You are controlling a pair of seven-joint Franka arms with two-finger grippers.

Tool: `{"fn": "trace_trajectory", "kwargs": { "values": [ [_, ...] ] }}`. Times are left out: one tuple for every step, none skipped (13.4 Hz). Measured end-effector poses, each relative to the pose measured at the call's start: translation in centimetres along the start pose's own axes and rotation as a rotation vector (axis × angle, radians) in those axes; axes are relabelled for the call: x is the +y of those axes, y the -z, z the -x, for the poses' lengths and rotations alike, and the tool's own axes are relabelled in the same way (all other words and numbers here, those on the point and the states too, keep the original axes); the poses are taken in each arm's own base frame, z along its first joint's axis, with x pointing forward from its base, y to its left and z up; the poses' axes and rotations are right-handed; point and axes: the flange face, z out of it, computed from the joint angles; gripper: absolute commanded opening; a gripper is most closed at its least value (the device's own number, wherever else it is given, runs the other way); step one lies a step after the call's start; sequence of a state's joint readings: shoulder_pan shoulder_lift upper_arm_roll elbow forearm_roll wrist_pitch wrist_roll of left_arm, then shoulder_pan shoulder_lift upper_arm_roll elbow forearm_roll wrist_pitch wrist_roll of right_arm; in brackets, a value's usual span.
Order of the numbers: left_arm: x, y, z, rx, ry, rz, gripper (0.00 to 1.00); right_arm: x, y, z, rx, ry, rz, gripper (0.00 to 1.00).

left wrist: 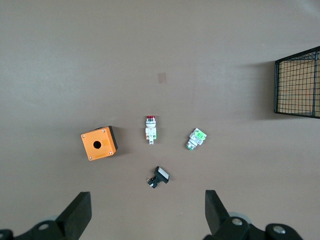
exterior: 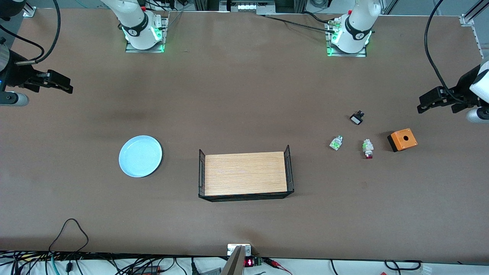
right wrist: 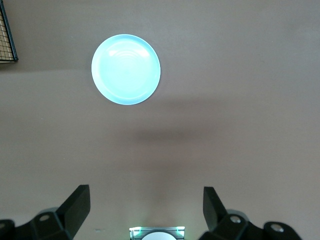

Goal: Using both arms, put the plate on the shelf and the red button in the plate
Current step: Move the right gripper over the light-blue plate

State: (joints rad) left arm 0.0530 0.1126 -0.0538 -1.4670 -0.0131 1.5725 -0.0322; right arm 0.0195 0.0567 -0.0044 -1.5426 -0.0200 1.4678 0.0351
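The pale blue plate (exterior: pixel 140 156) lies flat on the table toward the right arm's end; it also shows in the right wrist view (right wrist: pixel 126 69). The red button (exterior: pixel 368 149) lies on its side toward the left arm's end, between a green-capped button (exterior: pixel 336 142) and an orange box (exterior: pixel 402 139); it also shows in the left wrist view (left wrist: pixel 151 129). My left gripper (exterior: pixel 423 104) hangs high over the table's edge at the left arm's end, open and empty (left wrist: pixel 147 215). My right gripper (exterior: pixel 68 86) hangs high over the right arm's end, open and empty (right wrist: pixel 145 210).
A wooden tray with black wire-mesh ends (exterior: pixel 289 168) stands mid-table, nearer the front camera than the small parts. A small black part with a white face (exterior: pixel 357 117) lies farther from the front camera than the buttons. Cables run along the table's front edge.
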Motion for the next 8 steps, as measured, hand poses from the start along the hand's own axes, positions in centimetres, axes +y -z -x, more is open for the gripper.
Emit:
{"fn": "trace_trajectory", "kwargs": {
  "values": [
    [0.00,0.00,0.00,0.000,0.000,0.000,1.00,0.00,-0.03,-0.02,0.000,0.000,0.000,1.00],
    [0.00,0.00,0.00,0.000,0.000,0.000,1.00,-0.01,-0.02,-0.02,0.000,0.000,0.000,1.00],
    [0.00,0.00,0.00,0.000,0.000,0.000,1.00,-0.01,0.01,-0.02,0.000,0.000,0.000,1.00],
    [0.00,0.00,0.00,0.000,0.000,0.000,1.00,-0.01,0.04,-0.03,0.001,0.000,0.000,1.00],
    [0.00,0.00,0.00,0.000,0.000,0.000,1.00,-0.01,0.07,-0.07,0.002,0.000,0.000,1.00],
    [0.00,0.00,0.00,0.000,0.000,0.000,1.00,-0.01,-0.02,-0.18,0.000,0.000,0.000,1.00],
    [0.01,0.00,0.00,0.000,0.000,0.000,1.00,-0.01,-0.34,-0.42,-0.006,0.000,0.000,1.00],
    [0.01,0.00,0.00,0.000,0.000,0.000,1.00,0.00,-0.79,-0.81,-0.009,-0.001,0.000,1.00]
  ]
}}
